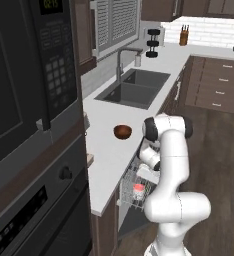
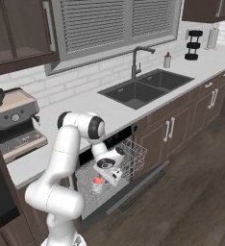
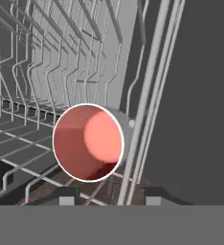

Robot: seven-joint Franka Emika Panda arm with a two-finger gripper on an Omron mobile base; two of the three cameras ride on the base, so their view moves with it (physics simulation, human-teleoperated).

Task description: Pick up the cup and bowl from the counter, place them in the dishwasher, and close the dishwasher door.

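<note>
The small reddish-pink cup (image 3: 88, 142) stands in the white wire rack (image 2: 133, 156), lower centre; the pincer (image 3: 106, 201) hovers above, apparently released. The glossy dark reddish-brown bowl (image 1: 122, 131) waits mid-frame on the white counter (image 1: 106, 160); door unclosed.

Cup (image 3: 87, 142) upright in dishwasher rack (image 3: 32, 86).

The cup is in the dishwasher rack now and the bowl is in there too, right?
Not quite. The cup does sit in the dishwasher's white wire rack, but the bowl is on the counter near the sink, as the left base view shows.
</note>
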